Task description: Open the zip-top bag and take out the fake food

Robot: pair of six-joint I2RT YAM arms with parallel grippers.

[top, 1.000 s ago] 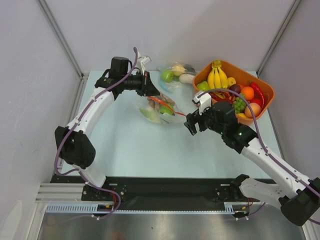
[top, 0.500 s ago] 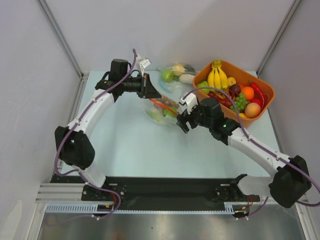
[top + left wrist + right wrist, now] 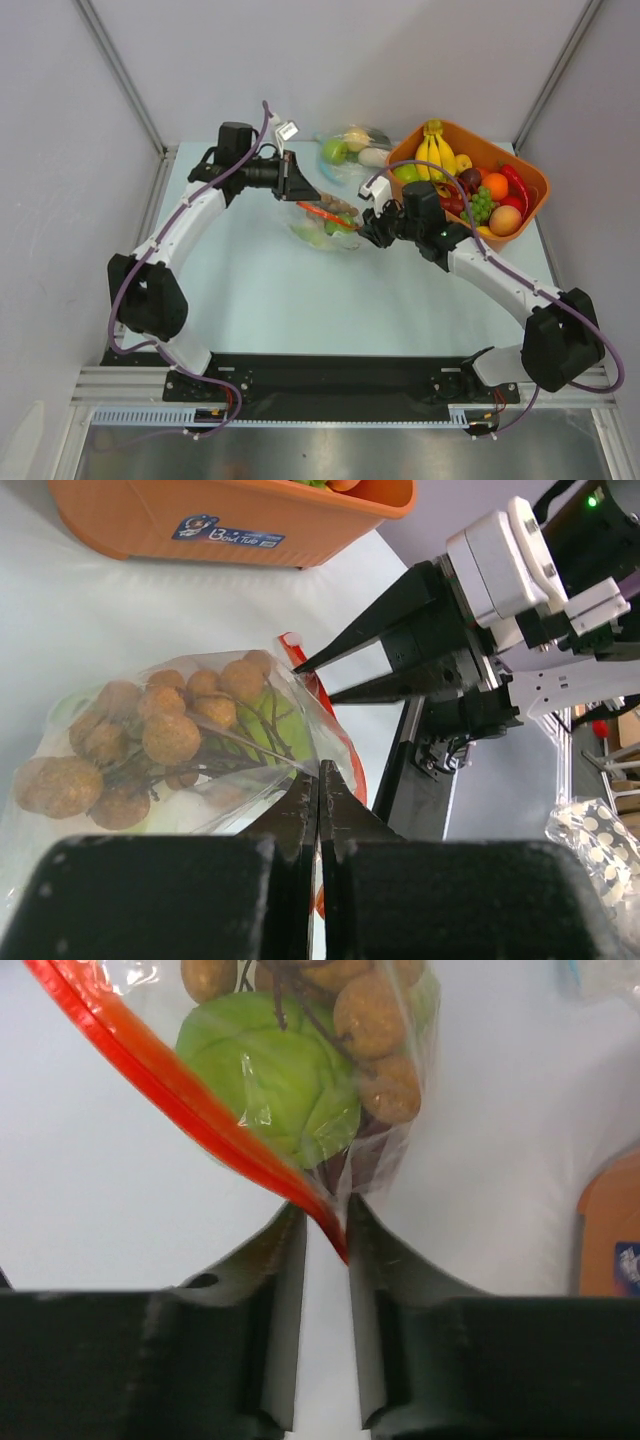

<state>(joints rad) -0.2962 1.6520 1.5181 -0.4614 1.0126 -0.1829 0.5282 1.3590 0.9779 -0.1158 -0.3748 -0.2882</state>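
The zip-top bag (image 3: 322,226) is held up over mid-table, clear and crinkly with an orange-red zip strip (image 3: 200,1110). Inside it is fake food: a cluster of brownish balls (image 3: 150,730) and a green piece (image 3: 270,1080). My left gripper (image 3: 300,192) is shut on the bag's upper edge, its jaws pressed together on the film (image 3: 318,770). My right gripper (image 3: 362,228) comes in from the right and pinches the bag's corner, the strip's end sitting between its fingertips (image 3: 325,1215). In the left wrist view the right gripper (image 3: 300,667) narrows to a point at the bag's mouth.
An orange basket (image 3: 530,190) full of toy fruit, with a yellow banana bunch (image 3: 435,155), stands at the back right, close behind my right arm. A second clear bag (image 3: 350,150) holding a green apple lies at the back centre. Grey walls close in both sides.
My right arm has swung left from beside the basket to the bag, and its jaws have closed from wide open onto the bag's corner. The left gripper kept its hold, shifting slightly.
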